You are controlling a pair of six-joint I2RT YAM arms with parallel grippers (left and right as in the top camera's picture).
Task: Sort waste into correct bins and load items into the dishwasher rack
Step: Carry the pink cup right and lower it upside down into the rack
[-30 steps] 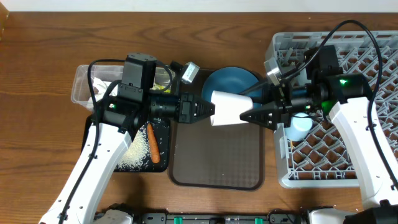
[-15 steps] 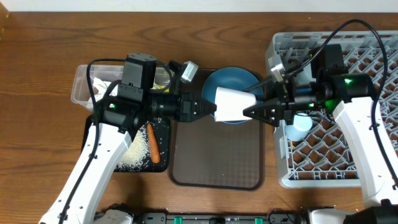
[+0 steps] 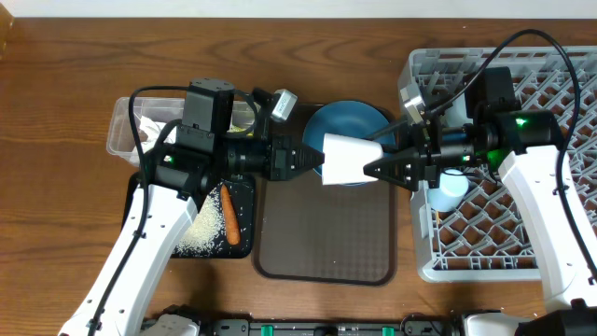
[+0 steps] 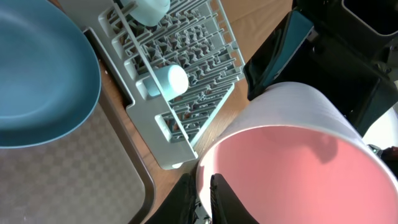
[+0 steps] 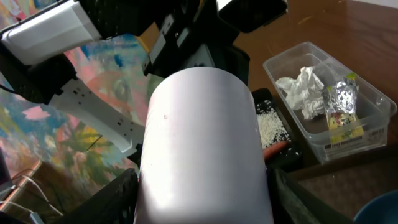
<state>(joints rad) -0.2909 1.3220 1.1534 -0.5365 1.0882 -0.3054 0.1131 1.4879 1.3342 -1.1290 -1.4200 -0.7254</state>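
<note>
Reaching level from both sides; clamping pink cup's (image 3: pixel 350 159) rim with left gripper (image 3: pixel 320 161), flanking its base with right gripper (image 3: pixel 373 169), contact there unclear.

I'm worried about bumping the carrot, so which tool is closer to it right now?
Left. The left tool, pinching the cup's rim, sits just right of the carrot on the black tray; the right tool is farther right, around the cup's other end.
</note>
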